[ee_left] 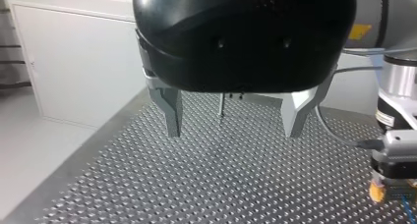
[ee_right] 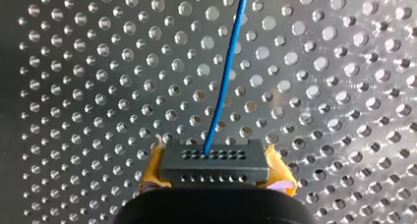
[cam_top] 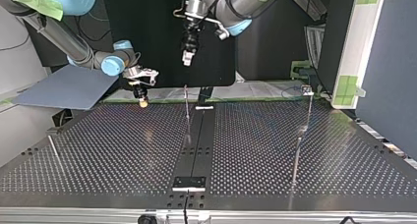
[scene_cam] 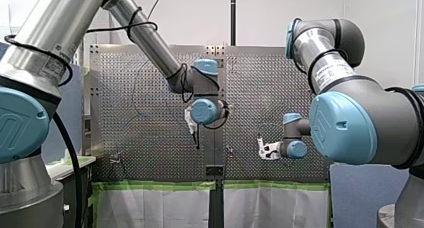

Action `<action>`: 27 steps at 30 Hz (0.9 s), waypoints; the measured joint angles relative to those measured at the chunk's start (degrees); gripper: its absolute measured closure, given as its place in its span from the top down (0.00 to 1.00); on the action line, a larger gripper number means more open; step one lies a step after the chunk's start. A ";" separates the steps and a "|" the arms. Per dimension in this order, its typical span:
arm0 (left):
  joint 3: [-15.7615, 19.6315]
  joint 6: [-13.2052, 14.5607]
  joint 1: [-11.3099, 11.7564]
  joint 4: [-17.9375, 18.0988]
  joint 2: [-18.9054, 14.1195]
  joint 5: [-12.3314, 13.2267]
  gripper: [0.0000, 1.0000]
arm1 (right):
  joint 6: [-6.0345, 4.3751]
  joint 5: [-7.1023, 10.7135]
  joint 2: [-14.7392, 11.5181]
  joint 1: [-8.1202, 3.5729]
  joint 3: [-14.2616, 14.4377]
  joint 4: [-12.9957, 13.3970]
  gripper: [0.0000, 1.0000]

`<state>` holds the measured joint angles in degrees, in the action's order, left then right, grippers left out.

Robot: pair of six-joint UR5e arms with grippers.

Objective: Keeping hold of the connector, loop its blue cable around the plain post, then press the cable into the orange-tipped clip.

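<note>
Two hands [ee_left: 233,132] [cam_top: 142,102], one connector [ee_right: 215,161], one cable [ee_right: 223,71]

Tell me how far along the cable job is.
Done: my right pincer grips the connector, blue cable trailing from it. In hand: holding it in front of the perforated board. Left: looping and clipping, neither visibly begun; my left pincer hangs open, empty.

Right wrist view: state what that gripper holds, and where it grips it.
My right gripper clamps the grey connector by its two short ends, between yellow pads.
</note>
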<state>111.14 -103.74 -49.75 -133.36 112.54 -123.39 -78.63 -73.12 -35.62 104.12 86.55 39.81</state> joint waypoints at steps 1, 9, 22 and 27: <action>0.74 0.14 -0.08 0.17 -0.73 -0.05 1.00 | 0.09 0.01 0.02 0.09 0.01 -0.13 0.00; 5.05 0.63 -0.60 0.44 -5.05 -0.44 1.00 | 1.05 -0.06 -0.01 -0.10 0.00 -0.85 0.00; 9.00 0.73 -1.05 0.46 -8.98 -0.31 1.00 | 2.31 -0.18 -0.03 0.25 -0.01 -1.82 0.00; 9.01 0.73 -1.07 0.46 -9.00 -0.31 1.00 | 2.32 -0.19 -0.03 0.26 -0.01 -1.83 0.00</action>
<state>120.15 -103.00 -50.82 -132.90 103.55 -123.70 -76.31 -73.31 -35.65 104.37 86.54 37.98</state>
